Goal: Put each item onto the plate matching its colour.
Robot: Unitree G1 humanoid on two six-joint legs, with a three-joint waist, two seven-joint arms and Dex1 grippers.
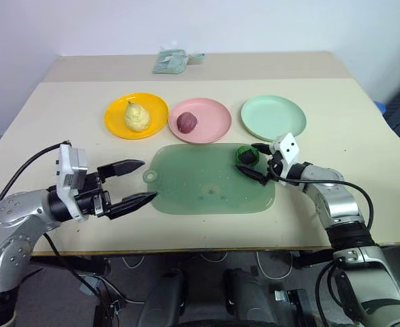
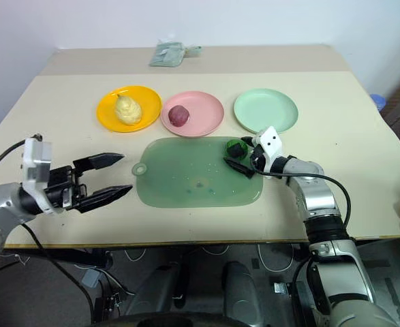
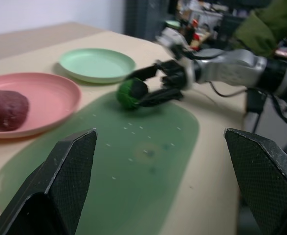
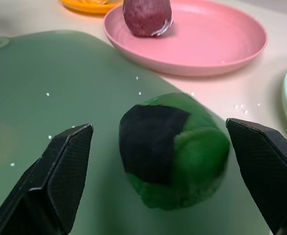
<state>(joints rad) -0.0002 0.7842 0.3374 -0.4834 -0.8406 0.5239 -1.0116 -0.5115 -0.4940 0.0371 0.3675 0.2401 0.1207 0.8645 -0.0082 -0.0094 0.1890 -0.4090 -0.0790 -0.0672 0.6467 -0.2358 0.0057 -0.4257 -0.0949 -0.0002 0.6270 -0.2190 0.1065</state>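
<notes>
The green lump [image 4: 175, 149] with the black patch was the only item left to sort, sitting on the corner of the green cutting mat [image 1: 206, 184] nearest the mint green plate [image 1: 273, 117]. It looked like soft, light modelling dough, so I'd guess it squashes if pinched hard; best taken across its rounded middle. The right gripper [image 4: 167, 161] had its jaws wide apart on either side of it, not touching yet as far as I could tell. The left gripper [image 1: 133, 182] was wide open too, holding nothing, well back near the mat's other end.

Count: three lumps, three plates, one mat. The yellow pear lump [image 1: 136, 114] was on the yellow plate [image 1: 115, 119], the maroon ball [image 1: 187, 121] on the pink plate [image 1: 213, 117].
</notes>
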